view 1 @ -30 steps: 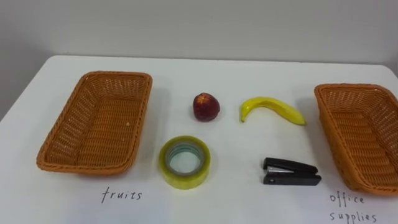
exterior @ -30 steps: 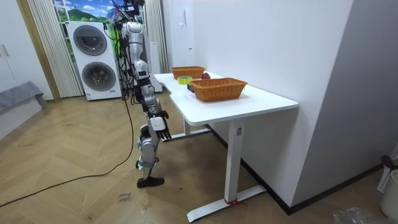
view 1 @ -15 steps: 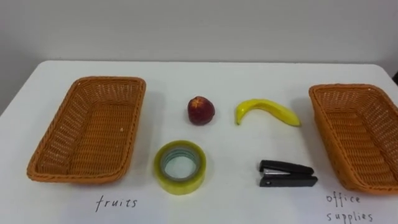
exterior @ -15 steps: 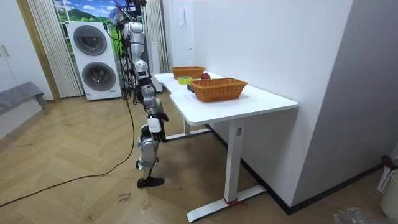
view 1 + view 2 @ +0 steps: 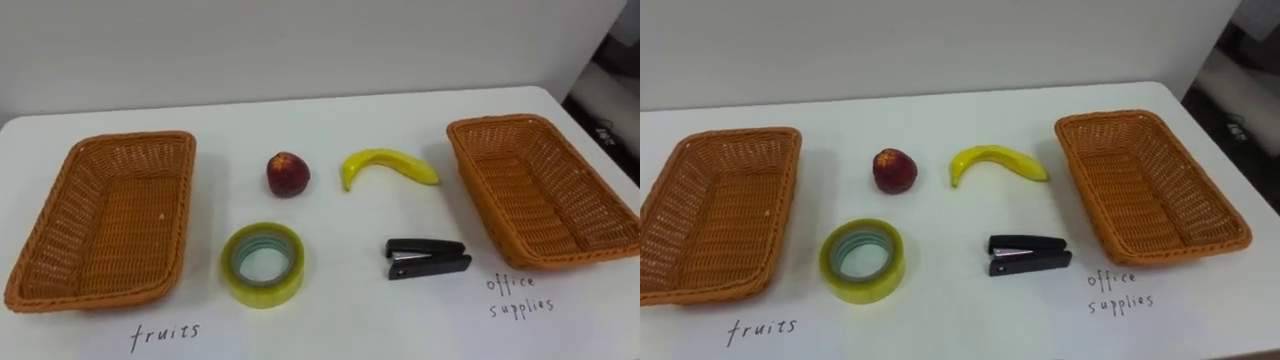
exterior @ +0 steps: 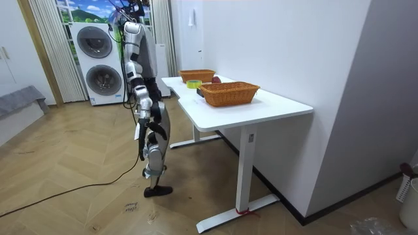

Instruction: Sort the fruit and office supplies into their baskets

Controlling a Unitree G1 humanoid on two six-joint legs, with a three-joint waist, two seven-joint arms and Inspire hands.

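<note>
A: Status on the sort?

B: Nothing in either basket yet. Right hand [image 6: 145, 116] hangs low by the robot's side at the table [image 5: 330, 320] edge. Can't tell if its fingers are straight or curled. All four items lie on the table, up and ahead of it.

A: Layout from that hand?

B: Stapler [image 5: 428, 258] is closest, straight ahead. Right basket [image 5: 472, 178] is just to the right of the stapler. Banana [image 5: 388, 166] sits beyond the stapler. Tape [image 5: 263, 264] is across to the hand's left, with the red fruit [image 5: 288, 174] beyond the tape. Left basket [image 5: 55, 220] is farthest left.

A: Handling?

B: My read:
- Stapler looks stiff, dense and smooth. Grab across the body mid-length, not at an end.
- Tape roll looks rigid and light, and it lies flat. The glossy wall may slip, so put the thumb in the core and the fingers on the outside.
- Banana is probably light and curved, and it bruises if real. Wrap round the thick middle and let the curve sit in the palm.
- Red fruit is round and will roll if nudged. Come from above with the fingers round its widest part and squeeze moderately.

A: Risks?

B: Baskets look like light wicker and will likely slide if bumped. Drop items in from above rather than dragging them over the rim. The tape and both fruits are a long cross-reach for this hand, so I'd expect the other arm to suit them better.
</note>
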